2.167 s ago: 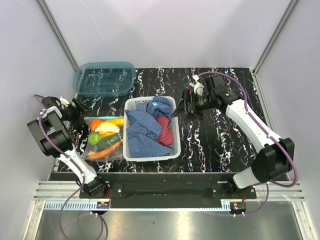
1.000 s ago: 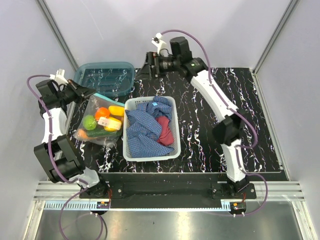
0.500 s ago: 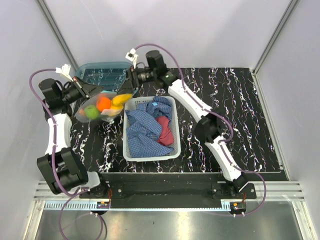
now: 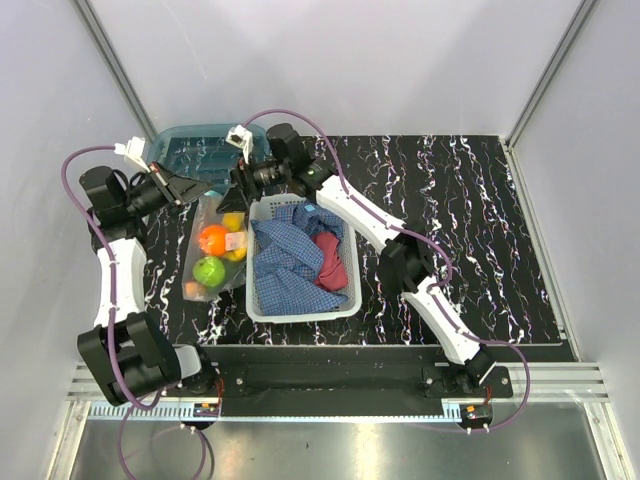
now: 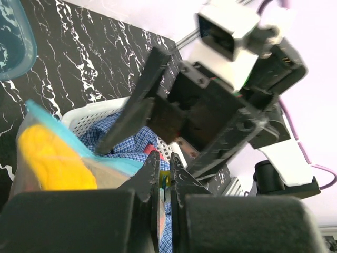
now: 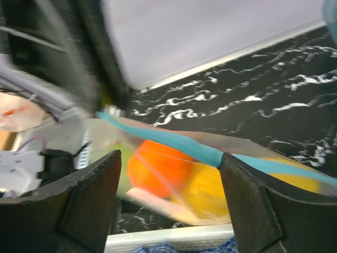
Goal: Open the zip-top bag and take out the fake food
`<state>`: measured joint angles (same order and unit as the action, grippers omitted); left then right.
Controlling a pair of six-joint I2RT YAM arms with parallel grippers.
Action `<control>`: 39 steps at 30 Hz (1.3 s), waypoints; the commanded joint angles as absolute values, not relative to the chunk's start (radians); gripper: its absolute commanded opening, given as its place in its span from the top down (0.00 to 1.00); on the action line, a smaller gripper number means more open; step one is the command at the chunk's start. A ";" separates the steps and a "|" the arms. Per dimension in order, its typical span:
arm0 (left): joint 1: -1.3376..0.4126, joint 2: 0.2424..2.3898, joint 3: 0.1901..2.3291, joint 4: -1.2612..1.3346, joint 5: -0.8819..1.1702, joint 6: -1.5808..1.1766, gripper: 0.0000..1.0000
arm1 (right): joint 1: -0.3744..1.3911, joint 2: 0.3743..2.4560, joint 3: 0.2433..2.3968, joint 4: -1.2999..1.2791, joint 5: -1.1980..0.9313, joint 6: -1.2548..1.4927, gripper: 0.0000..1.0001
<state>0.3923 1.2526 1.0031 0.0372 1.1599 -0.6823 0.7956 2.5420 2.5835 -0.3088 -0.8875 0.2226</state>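
Observation:
The zip-top bag [image 4: 212, 255] hangs off the table by its teal zip strip [image 5: 79, 141], just left of the basket. My left gripper [image 4: 193, 189] is shut on the strip's left end, its jaws [image 5: 164, 169] pinching the plastic. Through the clear plastic I see the fake food: an orange piece [image 4: 213, 239], a lime-green one [image 4: 208, 270] and a yellow one [image 4: 234, 222]. My right gripper [image 4: 238, 187] stands open at the bag's upper right corner. In the right wrist view its fingers [image 6: 89, 203] straddle the zip strip [image 6: 174, 138] and the orange piece [image 6: 158, 167], not pressing on them.
A white basket [image 4: 262, 305] with a blue checked cloth [image 4: 290, 255] and a red cloth [image 4: 330, 258] stands right of the bag. A rigid teal bin [image 4: 190, 145] sits at the back left, behind both grippers. The right arm stretches across the basket's far side.
The left gripper has lifted the bag off the table, and it now hangs down more upright. The right arm has swung left from the table's right side to the bag's mouth.

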 commanded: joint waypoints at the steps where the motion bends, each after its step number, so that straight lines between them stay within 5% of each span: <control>1: 0.388 1.200 1.009 0.068 1.210 -0.684 1.00 | 0.793 2.471 2.576 -0.270 -0.790 0.118 0.11; 12: 0.382 1.203 1.015 0.054 1.239 -0.664 1.00 | 0.793 2.411 2.560 -0.272 -0.834 0.005 0.00; 23: 0.350 1.213 1.038 0.037 1.278 -0.637 1.00 | 0.793 2.428 2.586 -0.268 -0.825 -0.034 0.04; 34: 0.336 1.223 1.107 -0.121 1.221 -0.535 1.00 | 0.805 2.459 2.599 -0.167 -0.960 0.175 0.96; 36: 0.336 1.223 1.134 -0.164 1.188 -0.494 1.00 | 0.805 2.448 2.589 -0.160 -0.962 0.192 1.00; 39: 0.336 1.210 1.146 -0.210 1.135 -0.454 0.85 | 0.805 2.441 2.585 -0.155 -0.969 0.213 1.00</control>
